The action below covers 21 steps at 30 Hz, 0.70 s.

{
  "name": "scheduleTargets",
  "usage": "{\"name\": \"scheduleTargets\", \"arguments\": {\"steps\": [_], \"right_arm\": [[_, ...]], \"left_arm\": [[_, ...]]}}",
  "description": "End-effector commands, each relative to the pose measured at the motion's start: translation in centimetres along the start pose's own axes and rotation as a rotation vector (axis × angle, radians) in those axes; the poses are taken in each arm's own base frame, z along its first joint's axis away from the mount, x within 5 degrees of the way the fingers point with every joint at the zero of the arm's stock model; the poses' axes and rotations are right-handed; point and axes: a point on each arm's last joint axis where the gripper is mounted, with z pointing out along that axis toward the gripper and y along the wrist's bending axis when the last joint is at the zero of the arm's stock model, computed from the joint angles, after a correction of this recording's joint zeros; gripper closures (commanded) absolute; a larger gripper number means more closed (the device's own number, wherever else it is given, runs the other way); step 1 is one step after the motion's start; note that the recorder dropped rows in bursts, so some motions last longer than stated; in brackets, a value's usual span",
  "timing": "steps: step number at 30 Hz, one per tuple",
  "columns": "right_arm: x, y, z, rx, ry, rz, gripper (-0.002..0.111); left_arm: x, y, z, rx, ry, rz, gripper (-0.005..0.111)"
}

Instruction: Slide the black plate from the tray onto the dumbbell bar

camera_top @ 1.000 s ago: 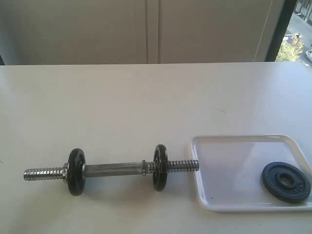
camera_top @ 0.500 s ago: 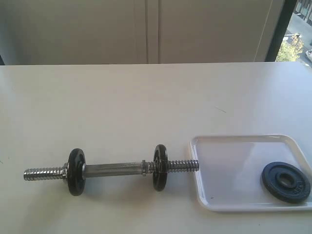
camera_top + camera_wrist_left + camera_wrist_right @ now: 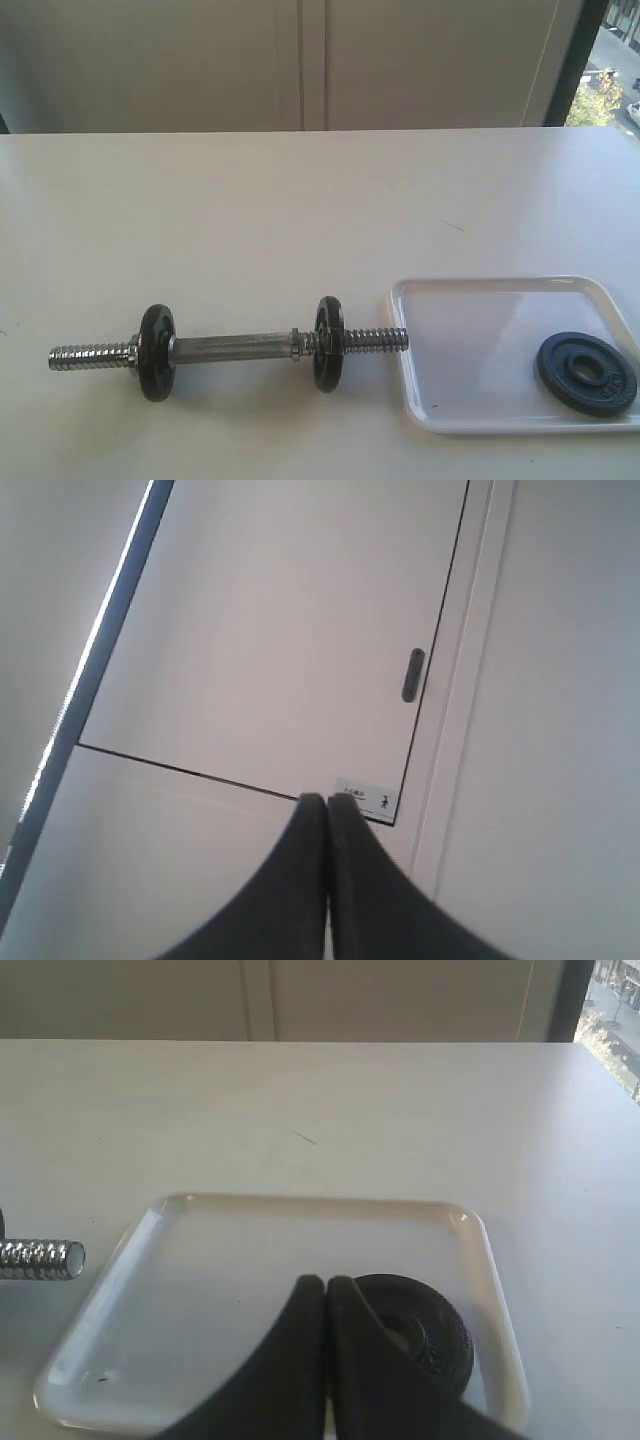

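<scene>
The black plate lies flat in the right part of the white tray, at the table's front right. The dumbbell bar rests on the table left of the tray, with two small black discs on it and its threaded right end at the tray's left rim. In the right wrist view my right gripper is shut and empty, in front of the tray and higher than it, with the plate partly hidden behind its fingers. The bar's threaded tip shows there too. My left gripper is shut, facing a wall. Neither gripper appears in the exterior view.
A white wall with cabinet panels stands behind the table. A window is at the far right. The left wrist view shows only a door panel with a small handle.
</scene>
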Motion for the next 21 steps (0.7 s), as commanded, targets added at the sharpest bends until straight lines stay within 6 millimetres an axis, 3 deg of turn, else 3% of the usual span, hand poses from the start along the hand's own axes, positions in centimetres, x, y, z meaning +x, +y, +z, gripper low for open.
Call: {"name": "scheduleTargets", "arguments": {"steps": [1,9,12,16,21], "right_arm": [[0.0,0.0,0.0,-0.006,-0.01,-0.013,0.108],[0.0,0.0,0.0,-0.007,-0.01,0.007,0.108],[0.0,0.0,0.0,-0.007,-0.01,0.006,0.108],[0.0,0.0,0.0,-0.007,-0.01,0.006,0.108],[0.0,0.0,0.0,-0.007,-0.01,0.006,0.108]], "left_arm": [[-0.3,-0.2,0.2,0.015,-0.016,-0.054,0.107],[0.3,-0.2,1.2,-0.005,0.077,-0.103,0.107],[0.4,-0.6,2.0,0.028,0.126,-0.024,0.107],[1.0,-1.4,3.7,0.096,0.323,0.167,0.107],[1.6,-1.1,6.8,0.045,0.586,0.289,0.107]]}}
